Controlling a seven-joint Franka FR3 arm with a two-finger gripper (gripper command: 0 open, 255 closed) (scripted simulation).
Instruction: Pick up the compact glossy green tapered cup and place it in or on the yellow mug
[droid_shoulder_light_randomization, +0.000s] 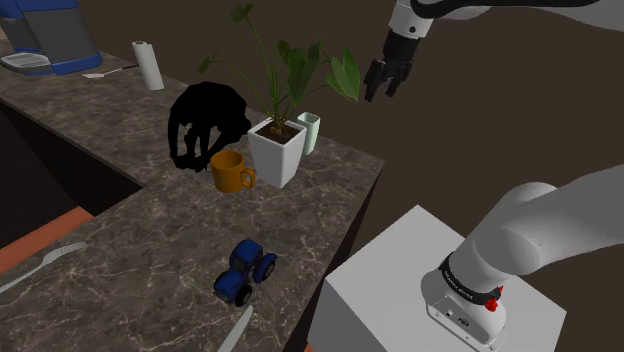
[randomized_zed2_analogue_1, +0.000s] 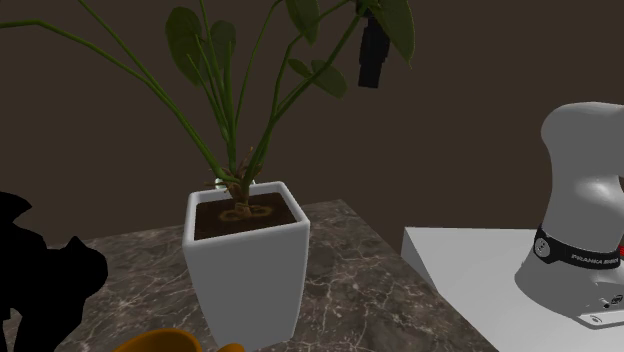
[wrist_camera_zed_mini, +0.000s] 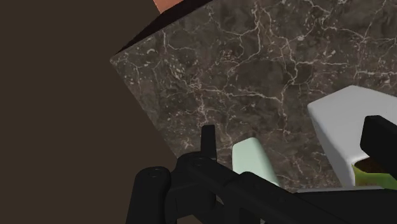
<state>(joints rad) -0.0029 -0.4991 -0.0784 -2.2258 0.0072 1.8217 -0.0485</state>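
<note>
1. Nearest the wrist camera: gripper. The black fingers stand apart with nothing between them, so we read it as open and empty.
2. Target is the pale green tapered cup, upright on the dark marble counter, close to its far corner. In the wrist view the cup shows just past the fingers.
3. White planter is just beside it. In the shoulder view the cup sits at 1 o'clock of the planter. The wrist view shows a strip of counter between them, so we judge them apart.
4. Yellow mug stands at 8 o'clock of the planter, mouth up, so the planter is between cup and mug.
5. In the shoulder view the gripper hangs at 1 o'clock of the cup, high up and well apart from it, next to the plant's leaves.
6. Step in hand, as we judge it: approach before the grasp. The cup is not yet held.
7. Next move calls for:
   - coming down so the open fingers straddle the cup, keeping off the planter wall and the leaves;
   - closing, lifting straight up, then carrying it over or around the planter to the mug's mouth.
</note>
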